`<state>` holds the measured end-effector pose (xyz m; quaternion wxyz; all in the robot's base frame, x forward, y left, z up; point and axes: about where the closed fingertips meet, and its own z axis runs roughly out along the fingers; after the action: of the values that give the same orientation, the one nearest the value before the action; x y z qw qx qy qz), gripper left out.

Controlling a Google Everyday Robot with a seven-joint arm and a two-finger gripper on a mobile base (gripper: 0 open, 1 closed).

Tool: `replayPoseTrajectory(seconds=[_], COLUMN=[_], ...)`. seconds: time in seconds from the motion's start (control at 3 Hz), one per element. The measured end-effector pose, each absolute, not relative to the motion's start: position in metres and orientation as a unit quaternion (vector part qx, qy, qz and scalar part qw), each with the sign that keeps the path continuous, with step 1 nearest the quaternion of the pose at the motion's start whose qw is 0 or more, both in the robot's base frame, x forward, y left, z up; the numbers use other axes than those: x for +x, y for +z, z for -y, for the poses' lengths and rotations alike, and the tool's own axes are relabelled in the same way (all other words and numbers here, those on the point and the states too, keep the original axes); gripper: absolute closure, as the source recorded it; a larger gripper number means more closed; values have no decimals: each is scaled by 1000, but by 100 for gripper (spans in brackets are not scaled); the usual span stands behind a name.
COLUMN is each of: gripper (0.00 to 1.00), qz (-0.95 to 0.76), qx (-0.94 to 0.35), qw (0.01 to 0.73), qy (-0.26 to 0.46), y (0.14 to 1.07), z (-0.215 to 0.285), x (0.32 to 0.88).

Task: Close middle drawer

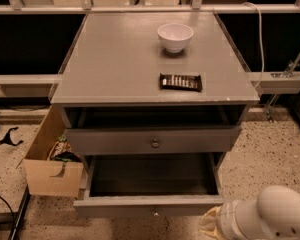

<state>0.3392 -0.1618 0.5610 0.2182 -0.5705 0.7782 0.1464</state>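
The middle drawer (150,206) is pulled far out of the grey cabinet (115,69), and its dark inside (152,176) is open to view. Its shallow front faces me with a small knob (155,214) at the bottom edge of the view. Above it sits the taller top drawer front (120,141) with a bigger knob (154,143). The lowest drawer is hidden. My gripper (208,225) is at the bottom right, just in front of the open drawer's front right corner, on the end of my white arm (270,216).
A white bowl (175,36) and a dark snack packet (180,82) lie on the cabinet top. An open cardboard box (50,176) stands against the cabinet's left side. A pale shelf bracket (280,82) and a cable (260,39) are at the right. The floor is speckled.
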Motion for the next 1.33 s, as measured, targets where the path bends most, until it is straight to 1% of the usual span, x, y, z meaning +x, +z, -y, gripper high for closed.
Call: replayPoseTrajectory(seconds=[0.33,1.0,1.33], gripper=[100,100,100], qz=[-781,-780,-778], qx=[-573,-574,-576], qw=[197,201,206], qy=[151,149,144], y=[505,504,463], z=[148,145,146], x=[336,339,350])
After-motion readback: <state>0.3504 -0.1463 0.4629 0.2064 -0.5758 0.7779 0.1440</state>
